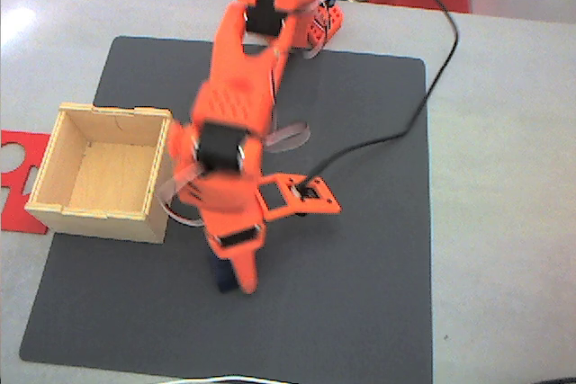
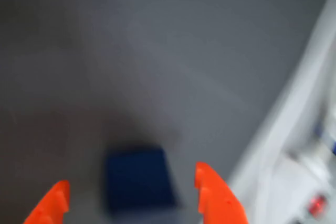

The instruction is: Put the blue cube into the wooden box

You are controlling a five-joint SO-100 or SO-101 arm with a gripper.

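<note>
Fixed view first: the pale bench (image 1: 504, 132) carries a dark grey mat (image 1: 360, 294), and the orange arm (image 1: 238, 114) reaches down over the middle of it. To the left of the fingers in this view, well apart from them, the wooden box (image 1: 63, 209) sits on the mat's left edge, open-topped, its pale bottom bare. A flat red cut-out piece (image 1: 18, 155) lies on the bench to the left of the box, touching or just beside its left wall. The gripper (image 1: 236, 283) points down at the mat. In the wrist view the gripper (image 2: 128, 195) has its two orange fingers (image 2: 210, 192) spread, and the blue cube (image 2: 137, 178) rests on the mat between them, close to the right fingertip; the blur hides whether it touches.
</note>
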